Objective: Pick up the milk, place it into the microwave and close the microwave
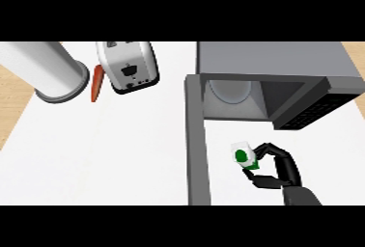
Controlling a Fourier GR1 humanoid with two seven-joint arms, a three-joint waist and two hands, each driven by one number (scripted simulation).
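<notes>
Just in front of the open microwave [274,62], the robot's right hand [279,171] curls its fingers and thumb around a small milk carton [243,155] with a green label, above the white counter [107,149]. Wide open, the microwave door [197,140] stands just left of the carton, while a toaster [128,65], a carrot [95,83] and a grey cylinder [46,67] sit well apart at the far left.

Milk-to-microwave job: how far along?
Done: the right hand has its fingers curled round the milk, in front of the microwave. In hand: carrying it toward the open cavity, which holds only a plate. Left: set the milk inside, then swing the door shut.
</notes>
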